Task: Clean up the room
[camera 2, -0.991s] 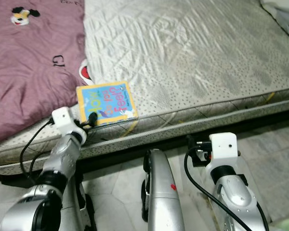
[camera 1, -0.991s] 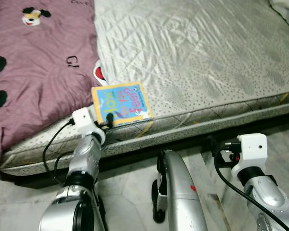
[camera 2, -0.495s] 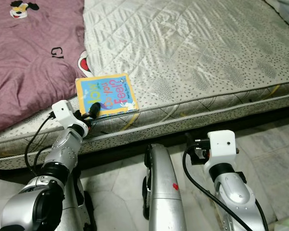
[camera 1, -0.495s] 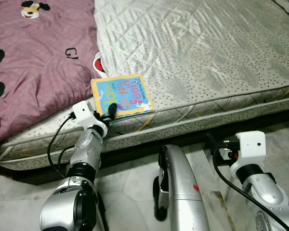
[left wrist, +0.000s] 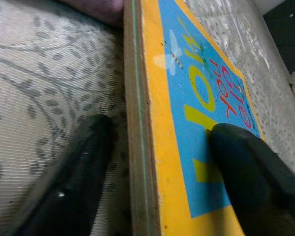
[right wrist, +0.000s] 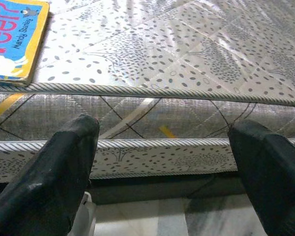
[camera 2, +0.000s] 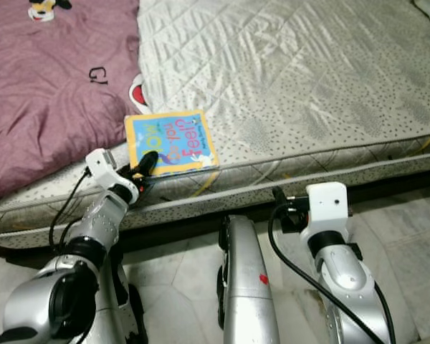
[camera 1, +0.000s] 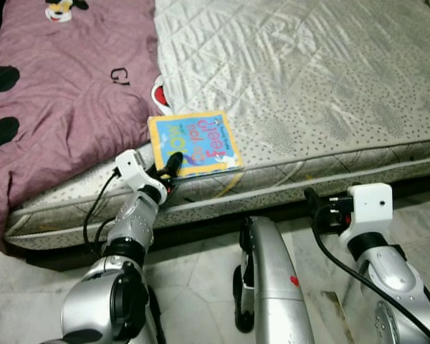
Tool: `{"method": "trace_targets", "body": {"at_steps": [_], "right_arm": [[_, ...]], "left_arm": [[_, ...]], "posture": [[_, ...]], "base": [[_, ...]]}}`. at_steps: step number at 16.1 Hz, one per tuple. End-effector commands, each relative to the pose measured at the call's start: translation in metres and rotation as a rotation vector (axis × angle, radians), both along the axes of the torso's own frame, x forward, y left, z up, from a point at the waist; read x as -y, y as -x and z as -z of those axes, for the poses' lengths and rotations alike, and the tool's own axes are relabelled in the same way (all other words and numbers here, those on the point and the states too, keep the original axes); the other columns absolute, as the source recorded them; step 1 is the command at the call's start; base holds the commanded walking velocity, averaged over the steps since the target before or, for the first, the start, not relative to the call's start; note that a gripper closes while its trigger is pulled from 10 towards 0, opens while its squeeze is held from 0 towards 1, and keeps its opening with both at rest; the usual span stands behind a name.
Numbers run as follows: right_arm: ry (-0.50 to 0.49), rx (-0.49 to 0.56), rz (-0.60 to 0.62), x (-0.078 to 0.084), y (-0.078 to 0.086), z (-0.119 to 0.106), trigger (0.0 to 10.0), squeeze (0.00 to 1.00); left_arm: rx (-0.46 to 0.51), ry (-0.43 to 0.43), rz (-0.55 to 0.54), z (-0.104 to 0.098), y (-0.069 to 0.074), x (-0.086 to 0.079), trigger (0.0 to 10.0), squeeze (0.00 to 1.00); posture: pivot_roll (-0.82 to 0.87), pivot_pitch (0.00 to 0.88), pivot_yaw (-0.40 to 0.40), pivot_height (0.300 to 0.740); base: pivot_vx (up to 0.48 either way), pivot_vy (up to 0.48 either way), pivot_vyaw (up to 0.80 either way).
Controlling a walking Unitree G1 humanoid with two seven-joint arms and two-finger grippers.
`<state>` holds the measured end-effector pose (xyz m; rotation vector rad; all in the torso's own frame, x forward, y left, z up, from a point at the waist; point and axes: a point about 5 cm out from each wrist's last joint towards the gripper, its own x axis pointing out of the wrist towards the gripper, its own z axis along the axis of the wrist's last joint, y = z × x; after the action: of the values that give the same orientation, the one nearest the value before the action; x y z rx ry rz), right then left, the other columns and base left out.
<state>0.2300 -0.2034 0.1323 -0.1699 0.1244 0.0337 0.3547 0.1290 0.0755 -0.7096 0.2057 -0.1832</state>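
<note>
Book [camera 1: 193,142], blue with yellow border, flat near front edge of bed [camera 1: 330,86], just beside purple blanket [camera 1: 64,93]; straddled at its near corner by left gripper [camera 1: 173,163], 1 finger on cover, 1 on mattress, apart; right gripper [right wrist: 162,167] spread wide, in front of bed's front edge.

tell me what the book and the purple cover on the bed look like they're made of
Book: likely thick board, glossy printed cover; the left wrist view shows a thick layered edge. Purple cover: soft matte fabric, creased, with printed cartoon figures.
</note>
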Motion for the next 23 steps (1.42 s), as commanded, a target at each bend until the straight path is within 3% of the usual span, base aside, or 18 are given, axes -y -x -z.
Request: {"method": "trace_targets", "body": {"at_steps": [1, 8, 16, 19, 22, 23], "right_arm": [[0.005, -0.010, 0.009, 0.002, 0.001, 0.003, 10.0, 0.00], [-0.001, 0.025, -0.006, -0.008, -0.013, 0.004, 10.0, 0.00], [-0.011, 0.079, 0.001, -0.014, -0.033, 0.002, 10.0, 0.00], [-0.022, 0.091, -0.008, -0.019, -0.041, 0.002, 10.0, 0.00], [-0.041, 0.117, -0.039, -0.029, -0.057, 0.002, 10.0, 0.00], [-0.057, 0.130, -0.057, -0.035, -0.064, 0.000, 10.0, 0.00]], "left_arm": [[-0.110, 0.055, 0.058, 0.019, 0.011, 0.015, 0.0, 0.00], [-0.110, 0.117, 0.066, 0.011, 0.004, 0.009, 0.0, 0.00], [-0.075, 0.101, 0.039, -0.002, -0.006, 0.002, 0.0, 0.00], [-0.071, 0.038, -0.003, -0.007, -0.010, -0.007, 0.0, 0.00], [0.024, -0.084, -0.066, -0.029, -0.021, -0.023, 0.0, 0.00], [0.095, -0.148, -0.085, -0.043, -0.026, -0.028, 0.0, 0.00]], "posture": [[-0.22, 0.211, -0.051, 0.484], [-0.19, 0.175, -0.037, 0.484], [-0.15, 0.132, -0.014, 0.484], [-0.12, 0.108, -0.012, 0.484], [-0.08, 0.061, -0.013, 0.484], [-0.07, 0.047, -0.009, 0.484]], "base": [[0.000, 0.000, 0.00], [0.000, 0.000, 0.00], [0.000, 0.000, 0.00], [0.000, 0.000, 0.00], [0.000, 0.000, 0.00], [0.000, 0.000, 0.00]]}}
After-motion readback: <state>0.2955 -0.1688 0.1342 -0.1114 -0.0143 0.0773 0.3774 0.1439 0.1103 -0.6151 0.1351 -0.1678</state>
